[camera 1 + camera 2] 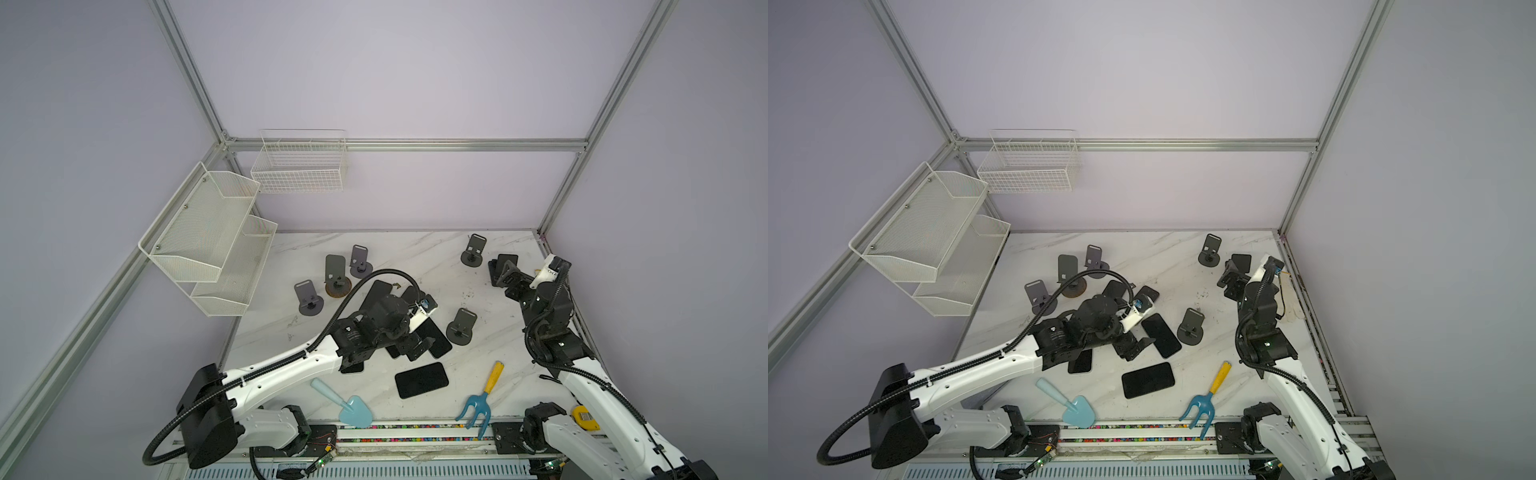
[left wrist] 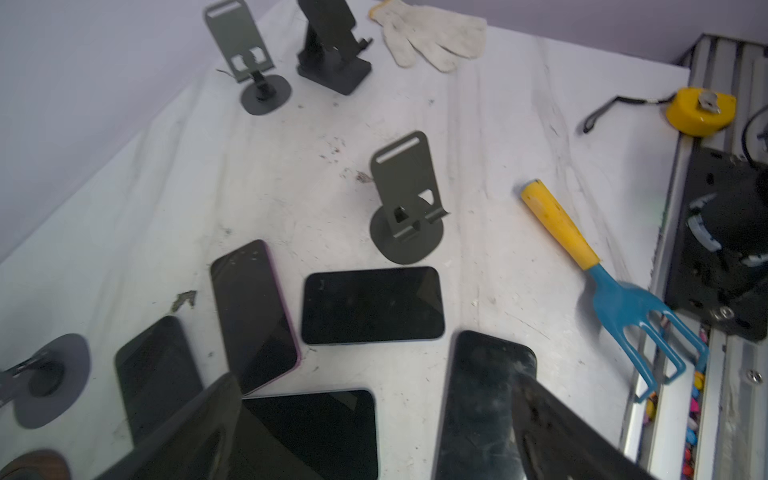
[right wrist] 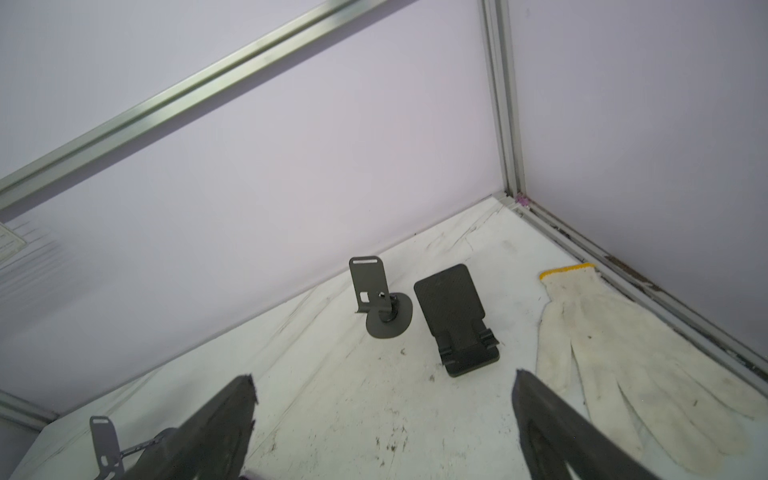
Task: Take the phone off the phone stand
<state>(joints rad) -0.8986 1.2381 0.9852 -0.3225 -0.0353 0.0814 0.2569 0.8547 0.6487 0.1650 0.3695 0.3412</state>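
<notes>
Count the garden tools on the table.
2: a light blue trowel near the front, left of centre, and a blue fork with a yellow handle near the front, right of centre. Another could lie hidden under the left arm.

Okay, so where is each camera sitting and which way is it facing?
Top views: high over the near edge, looking down on the table; left arm and right arm show.
Left wrist: on the left arm, looking across phones toward the glove; the open left gripper shows.
Right wrist: on the right arm, facing the far corner; the open right gripper shows.
Both wrist views share the glove and black stand.
</notes>
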